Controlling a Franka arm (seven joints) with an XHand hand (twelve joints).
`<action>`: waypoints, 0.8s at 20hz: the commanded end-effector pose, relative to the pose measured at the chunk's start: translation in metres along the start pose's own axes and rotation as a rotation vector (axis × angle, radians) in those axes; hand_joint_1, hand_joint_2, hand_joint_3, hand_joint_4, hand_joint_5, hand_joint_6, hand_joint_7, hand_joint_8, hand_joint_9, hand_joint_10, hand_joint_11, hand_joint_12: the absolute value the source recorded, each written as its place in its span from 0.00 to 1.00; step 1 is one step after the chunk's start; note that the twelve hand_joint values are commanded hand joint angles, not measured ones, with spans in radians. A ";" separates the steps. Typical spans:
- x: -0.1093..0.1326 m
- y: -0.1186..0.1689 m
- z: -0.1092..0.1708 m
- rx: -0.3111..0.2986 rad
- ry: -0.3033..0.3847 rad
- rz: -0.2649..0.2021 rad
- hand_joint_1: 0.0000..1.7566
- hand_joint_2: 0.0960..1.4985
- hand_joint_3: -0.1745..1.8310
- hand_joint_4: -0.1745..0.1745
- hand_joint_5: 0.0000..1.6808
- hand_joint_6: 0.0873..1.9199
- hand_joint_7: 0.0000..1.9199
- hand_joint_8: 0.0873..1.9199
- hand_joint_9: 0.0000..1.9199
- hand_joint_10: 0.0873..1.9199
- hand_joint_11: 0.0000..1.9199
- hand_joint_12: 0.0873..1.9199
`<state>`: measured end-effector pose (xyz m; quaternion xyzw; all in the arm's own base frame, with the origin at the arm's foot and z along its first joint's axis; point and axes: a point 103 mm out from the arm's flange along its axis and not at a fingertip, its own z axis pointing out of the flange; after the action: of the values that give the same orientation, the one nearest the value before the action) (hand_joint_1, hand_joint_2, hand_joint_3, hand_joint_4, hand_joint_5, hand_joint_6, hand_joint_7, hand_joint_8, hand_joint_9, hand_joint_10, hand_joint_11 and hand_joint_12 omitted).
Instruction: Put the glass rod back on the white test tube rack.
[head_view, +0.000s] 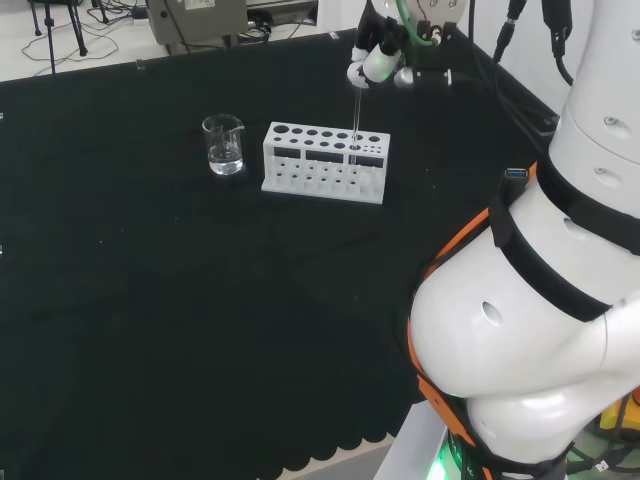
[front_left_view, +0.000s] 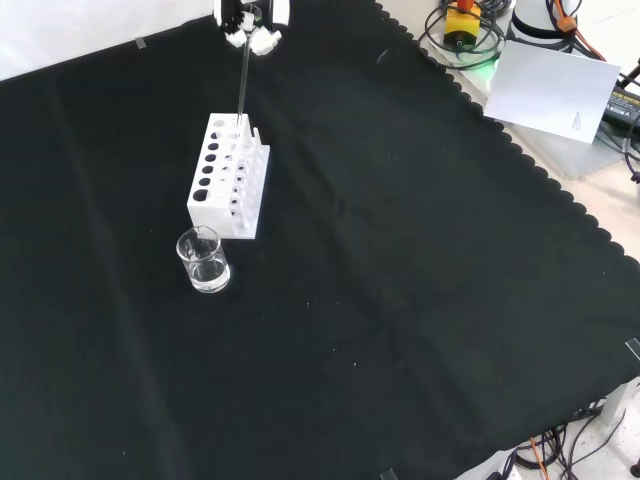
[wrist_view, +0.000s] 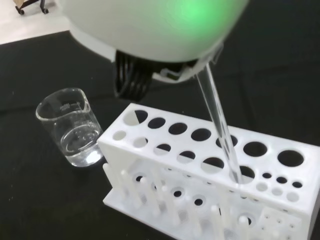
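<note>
The hand (head_view: 385, 55) hangs over the bench with its fingers (head_view: 362, 68) curled together round the top of one glass rod (head_view: 355, 118), which they pinch. The rod drops straight down from the fingertips, upright in the head view, and its lower end sits in a hole of the one white test tube rack (head_view: 325, 162), directly below the fingers. In the wrist view the rod (wrist_view: 217, 125) slants down from under the palm and its tip stands in one of the larger round holes of the rack (wrist_view: 210, 185), in the row nearer the pegs; whether the tip reaches the bottom cannot be told.

In the front view the hand (front_left_view: 252, 22) is at the top edge, the rod (front_left_view: 242, 85) runs down from it, and the rack (front_left_view: 229, 178) begins just beneath the fingers and stretches away from them toward the viewer.

One clear glass beaker (head_view: 223, 145) stands on the black cloth (head_view: 180, 300), beyond the rack's far end from the fingers, close beside it but not touching. It holds a little clear liquid, plain in the wrist view (wrist_view: 75, 135). In the front view the beaker (front_left_view: 204, 260) is farther from the fingers than the rack is, past the rack's near end.

A sheet of white paper (front_left_view: 555, 90) lies off the cloth, well apart from the fingers.
</note>
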<state>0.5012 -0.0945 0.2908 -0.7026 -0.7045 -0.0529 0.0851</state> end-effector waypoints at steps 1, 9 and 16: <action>-0.004 0.012 0.016 0.031 0.008 0.004 0.70 0.23 0.60 0.00 0.82 0.32 0.86 0.48 1.00 0.32 0.80 0.53; -0.014 0.021 0.023 0.067 0.015 0.035 0.70 0.23 0.60 0.00 0.82 0.32 0.86 0.48 1.00 0.32 0.80 0.53; -0.018 0.026 0.026 0.083 0.009 0.047 0.70 0.23 0.60 0.00 0.82 0.32 0.86 0.48 0.99 0.32 0.80 0.53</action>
<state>0.5256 -0.1059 0.2631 -0.7116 -0.6925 -0.0295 0.1147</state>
